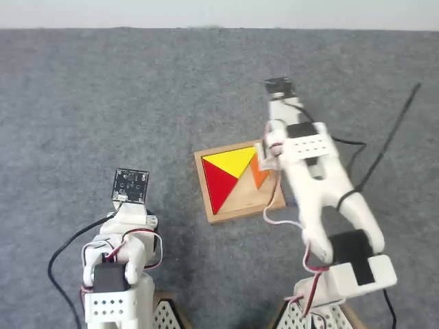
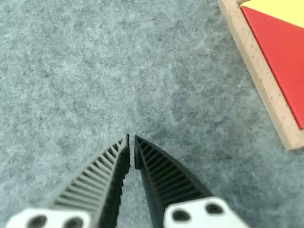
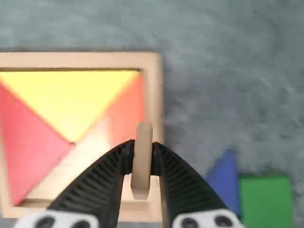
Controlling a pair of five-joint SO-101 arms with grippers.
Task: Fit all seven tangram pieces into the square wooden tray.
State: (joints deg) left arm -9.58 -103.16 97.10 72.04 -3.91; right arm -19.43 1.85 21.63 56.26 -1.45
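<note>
3 pieces in tray, 2 loose pieces on mat beside tray

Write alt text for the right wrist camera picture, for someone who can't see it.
The right tool pinches a pale flat piece edge-on over the wooden tray. The tray holds a yellow triangle, a red triangle and an orange triangle; a blue piece and a green piece lie on the grey mat beside it.

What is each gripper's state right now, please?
Left gripper: closed, holding nothing.
Right gripper: closed on a pale tangram piece, at the wooden tray edge.
</note>
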